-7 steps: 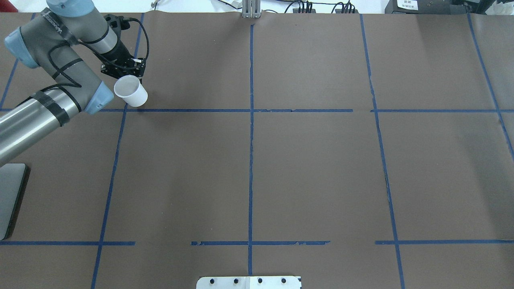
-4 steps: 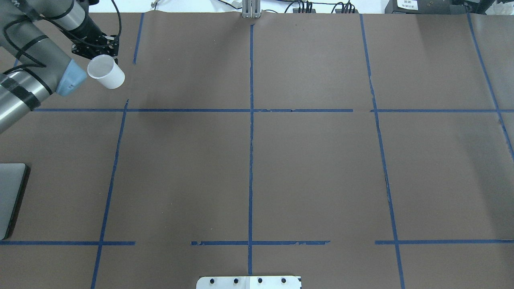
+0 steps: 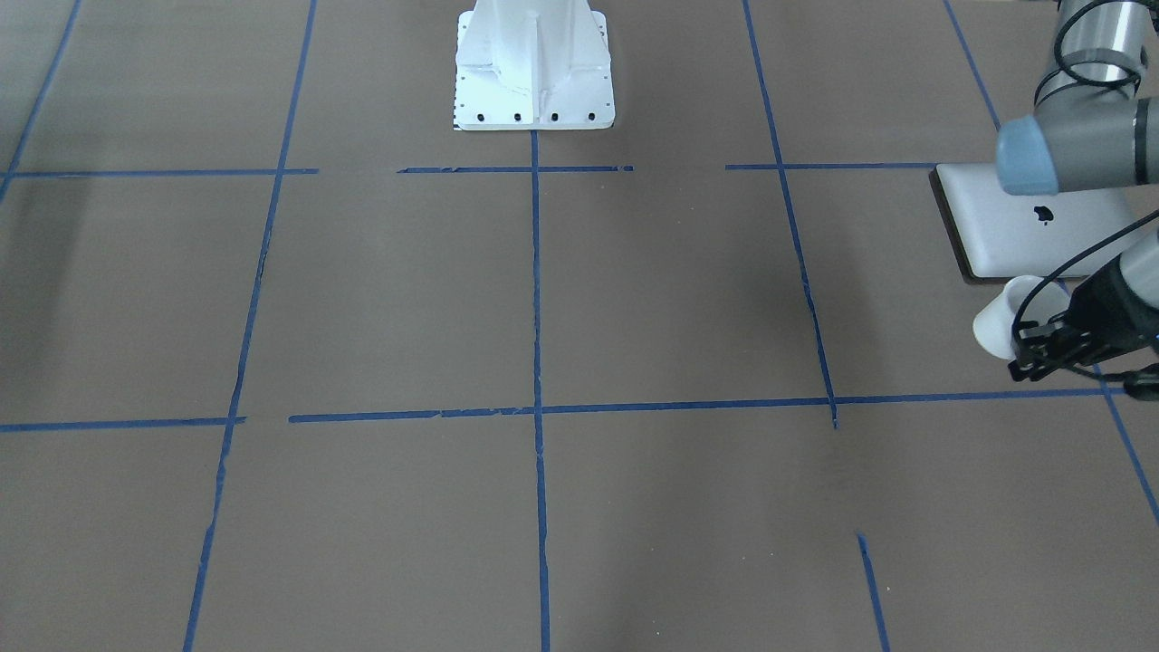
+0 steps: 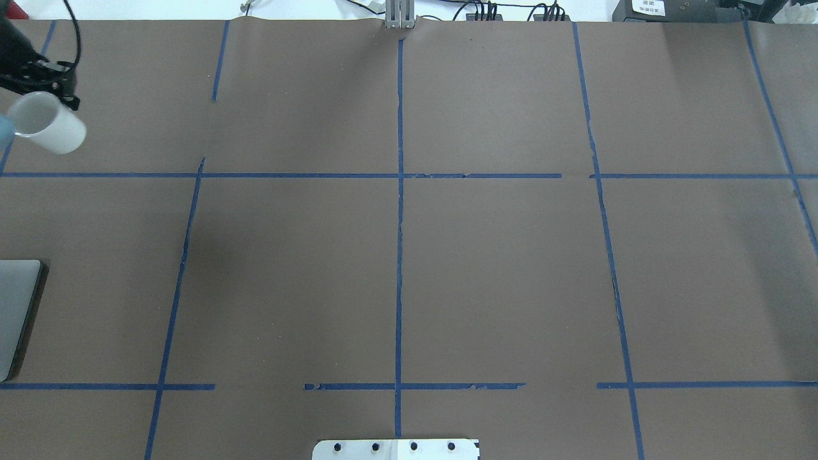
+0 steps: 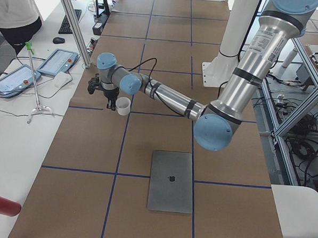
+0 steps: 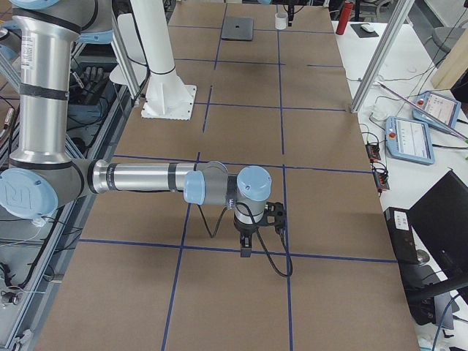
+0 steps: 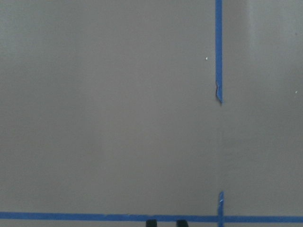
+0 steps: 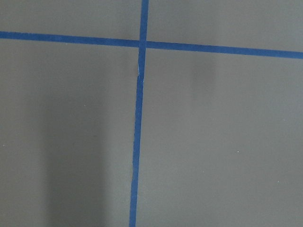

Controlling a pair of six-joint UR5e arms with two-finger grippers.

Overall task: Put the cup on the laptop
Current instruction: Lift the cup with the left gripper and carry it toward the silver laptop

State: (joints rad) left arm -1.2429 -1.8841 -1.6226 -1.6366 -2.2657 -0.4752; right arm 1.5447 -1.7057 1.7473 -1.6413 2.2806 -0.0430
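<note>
Since the earlier overhead pictures, your left gripper (image 3: 1037, 351) has carried the white cup (image 4: 46, 122) toward 9 o'clock, almost to the edge of that view. Its fingers are clamped on the cup and hold it tilted, clear of the counter (image 4: 511, 268). In the overhead view the closed silver laptop (image 4: 16, 313) lies flat at 6 o'clock from the cup, well apart from it. You cannot tell how the fingers of the right gripper (image 6: 246, 248) stand.

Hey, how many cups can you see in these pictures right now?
1. The cup sits tilted in the jaws of the left gripper, above the table near its left end and not yet on the laptop. No other cup shows in any view.
</note>
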